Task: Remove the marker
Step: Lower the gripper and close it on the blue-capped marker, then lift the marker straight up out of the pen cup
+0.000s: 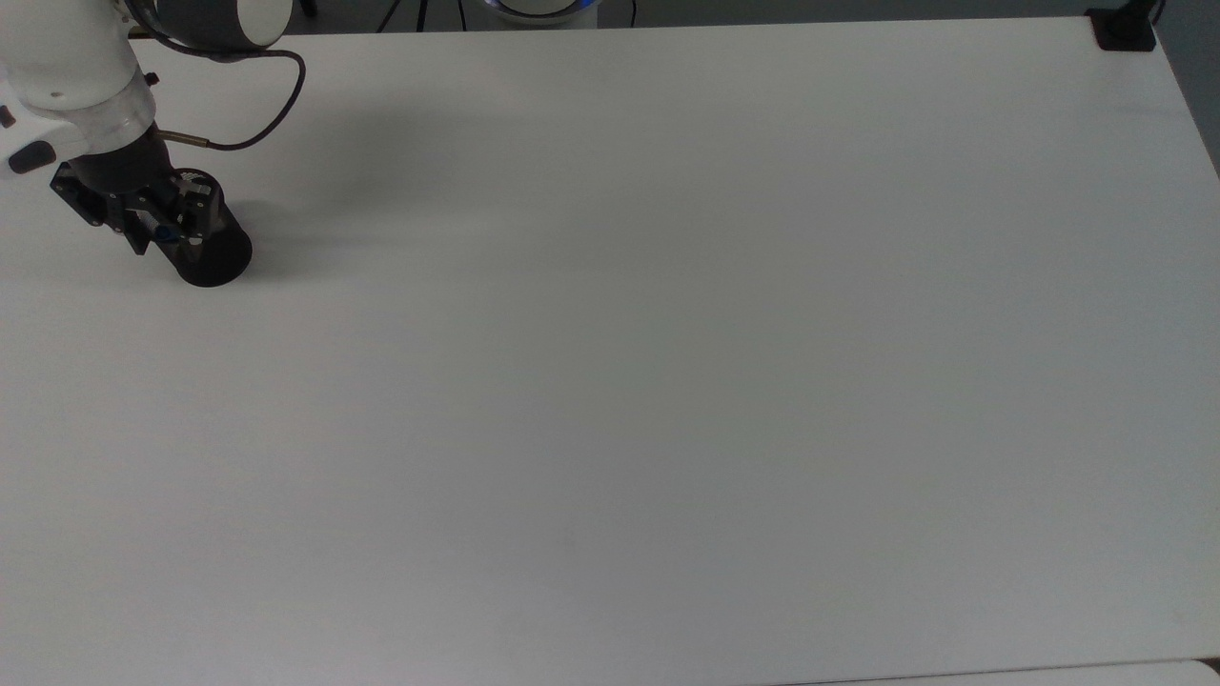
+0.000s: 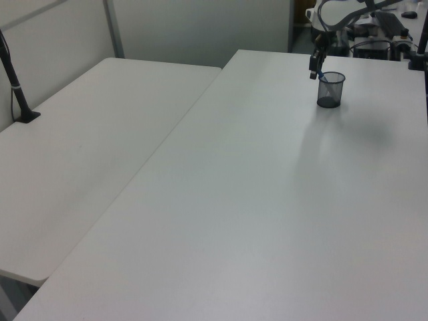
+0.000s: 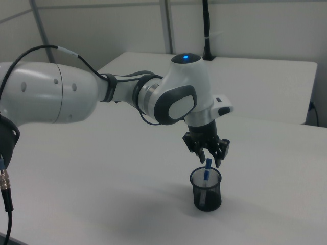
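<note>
White table, bare across its span. Black mesh cup at 9 o'clock in the top view, near the table edge. Gripper directly above its rim, fingers narrowed around the blue cap; actual contact cannot be told. Marker stands tilted inside the cup, cap up. Likely light, stiff, smooth-barrelled; grip the cap end. Cup rim crowds the fingers and may tip.

Top view: hand covers most of the cup's mouth and the marker save a blue speck; arm cut off at left edge.
</note>
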{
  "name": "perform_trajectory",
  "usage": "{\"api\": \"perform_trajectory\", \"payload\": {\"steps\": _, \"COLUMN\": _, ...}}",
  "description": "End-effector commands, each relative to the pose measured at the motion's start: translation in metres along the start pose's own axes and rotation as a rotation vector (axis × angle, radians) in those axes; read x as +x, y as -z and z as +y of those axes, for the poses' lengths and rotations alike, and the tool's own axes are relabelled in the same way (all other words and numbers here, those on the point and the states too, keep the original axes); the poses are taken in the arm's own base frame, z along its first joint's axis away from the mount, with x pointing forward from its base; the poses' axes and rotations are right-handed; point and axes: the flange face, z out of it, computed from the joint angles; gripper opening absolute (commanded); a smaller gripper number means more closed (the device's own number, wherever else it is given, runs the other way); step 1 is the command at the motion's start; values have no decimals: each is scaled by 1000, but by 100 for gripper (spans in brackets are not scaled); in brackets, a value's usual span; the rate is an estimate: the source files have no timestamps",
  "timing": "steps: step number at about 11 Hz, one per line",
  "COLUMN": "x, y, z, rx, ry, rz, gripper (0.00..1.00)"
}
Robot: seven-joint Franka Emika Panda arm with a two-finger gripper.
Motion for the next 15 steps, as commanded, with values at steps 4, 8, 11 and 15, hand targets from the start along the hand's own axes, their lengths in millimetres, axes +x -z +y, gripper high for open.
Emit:
{"api": "perform_trajectory", "payload": {"steps": 4, "x": -2, "y": 5, "z": 1, "rx": -2, "ry": 70, "rz": 4, "gripper": 16}}
{"api": "perform_trajectory", "payload": {"steps": 8, "x": -2, "y": 19, "z": 3, "rx": -8, "ry": 57, "rz": 21, "gripper": 16}}
{"api": "perform_trajectory", "payload": {"steps": 11, "x": -1, "y": 57, "z": 0, "rx": -4, "ry": 50, "rz": 48, "gripper": 16}}
{"api": "perform_trajectory", "payload": {"steps": 15, "x": 7, "y": 121, "z": -7, "rx": 2, "ry": 62, "rz": 46, "gripper": 17}}
